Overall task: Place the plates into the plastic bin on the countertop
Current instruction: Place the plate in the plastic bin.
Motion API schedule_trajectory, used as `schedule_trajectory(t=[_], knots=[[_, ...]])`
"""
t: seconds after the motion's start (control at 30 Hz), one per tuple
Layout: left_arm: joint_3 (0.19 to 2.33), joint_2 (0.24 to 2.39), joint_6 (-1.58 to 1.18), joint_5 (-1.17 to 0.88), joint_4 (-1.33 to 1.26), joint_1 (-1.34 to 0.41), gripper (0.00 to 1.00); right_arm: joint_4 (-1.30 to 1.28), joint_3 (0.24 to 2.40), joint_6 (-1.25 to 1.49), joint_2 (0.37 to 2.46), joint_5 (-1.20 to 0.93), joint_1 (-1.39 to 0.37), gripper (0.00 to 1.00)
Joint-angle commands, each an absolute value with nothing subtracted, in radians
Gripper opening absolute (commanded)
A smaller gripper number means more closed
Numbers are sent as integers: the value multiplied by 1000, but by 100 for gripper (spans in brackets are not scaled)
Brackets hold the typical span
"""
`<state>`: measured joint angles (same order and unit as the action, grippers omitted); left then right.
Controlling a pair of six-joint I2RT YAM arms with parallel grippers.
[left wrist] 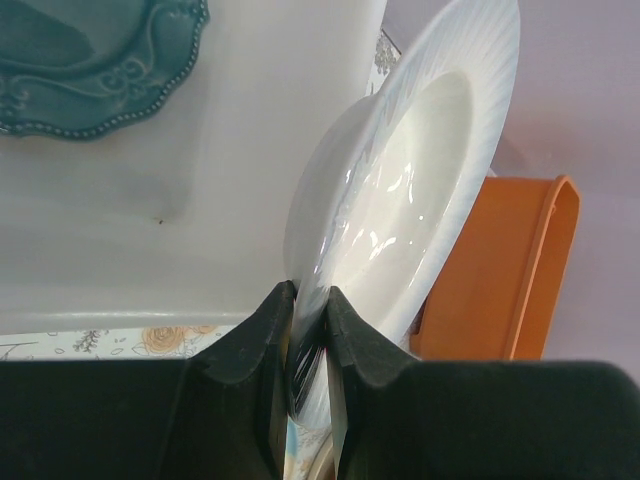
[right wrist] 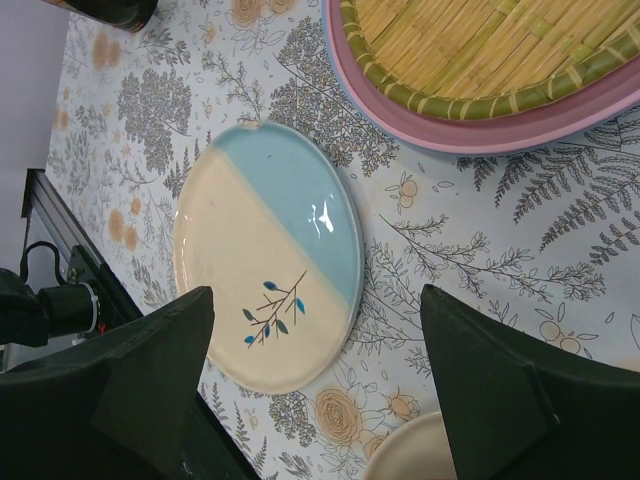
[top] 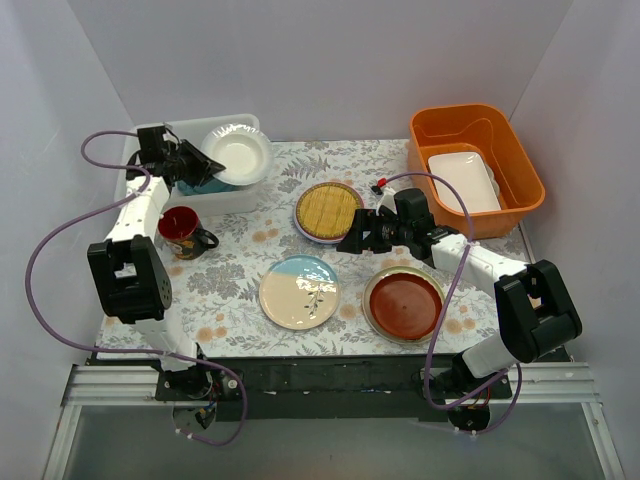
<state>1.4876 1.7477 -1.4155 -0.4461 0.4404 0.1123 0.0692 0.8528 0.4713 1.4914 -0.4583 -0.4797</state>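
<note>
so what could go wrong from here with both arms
The left tool pinches the pale plate by its rim only, tilted over the plastic bin; it might slip and land hard on the teal plate inside. The right tool hangs open above the cream-and-blue plate, which lies flat on the countertop; its fingers may shove it instead of getting under the edge.

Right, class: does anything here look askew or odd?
Only the white plate, tilted steeply over the plastic bin, its rim pinched by the left gripper. Nothing looks spilled or broken.
</note>
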Motion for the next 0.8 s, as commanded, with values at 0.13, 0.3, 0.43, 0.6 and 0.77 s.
schedule_trajectory(t=[0.13,0.3,0.43,0.6,0.77], knots=[[1476,1704,-1479,-613,322,224,0,86,879,465,1486,-460,-477,92],[1479,1715,-1485,-623,319,259,0,83,882,465,1489,-454,-477,92],[1506,1741,-1493,-644,316,299,0,83,884,465,1493,-453,-477,92],[1532,1779,-1506,-647,316,327,0,81,885,466,1499,-449,-477,92],[1545,1813,-1517,-638,316,348,0,80,888,465,1500,-451,-477,92]])
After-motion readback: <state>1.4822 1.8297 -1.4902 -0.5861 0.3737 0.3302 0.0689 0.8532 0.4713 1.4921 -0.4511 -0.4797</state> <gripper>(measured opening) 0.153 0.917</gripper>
